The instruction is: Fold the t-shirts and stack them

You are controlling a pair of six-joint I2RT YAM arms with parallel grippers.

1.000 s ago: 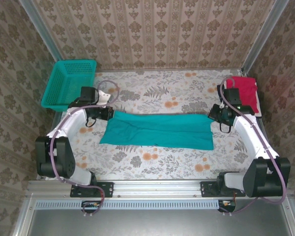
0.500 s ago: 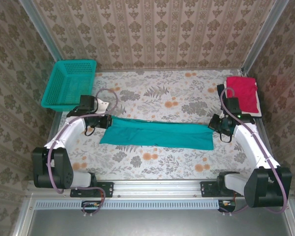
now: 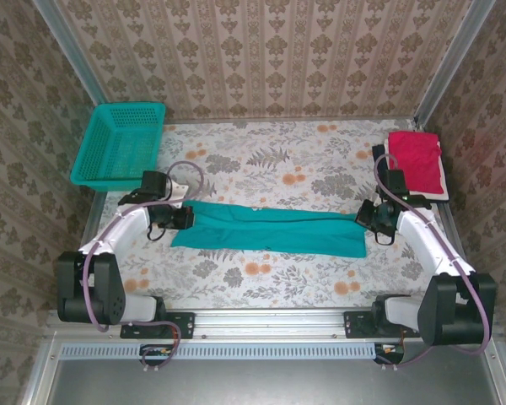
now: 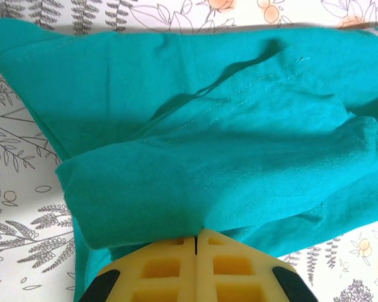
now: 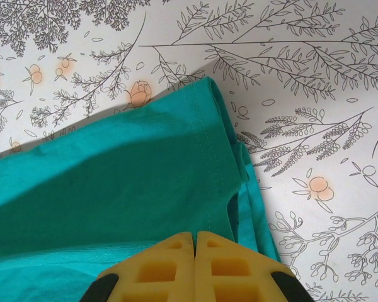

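The teal-green t-shirt (image 3: 270, 229) lies as a long, narrow band across the middle of the table. My left gripper (image 3: 185, 218) is shut on its left end, and in the left wrist view the yellow jaws (image 4: 195, 234) pinch a fold of the teal cloth (image 4: 208, 126). My right gripper (image 3: 364, 218) is shut on the right end, its jaws (image 5: 194, 234) closed on the hem of the teal cloth (image 5: 113, 189). A folded red t-shirt (image 3: 417, 160) rests at the far right on a white one over a dark navy one (image 3: 377, 153), of which just the edges show.
A teal plastic mesh basket (image 3: 118, 143) stands at the far left corner. The floral tablecloth (image 3: 270, 160) is bare behind the shirt and in front of it. Patterned walls close the table in on three sides.
Both grippers have moved toward the near edge with the shirt's far edge held in them. The teal band has become narrower. The red shirt and the basket have not moved.
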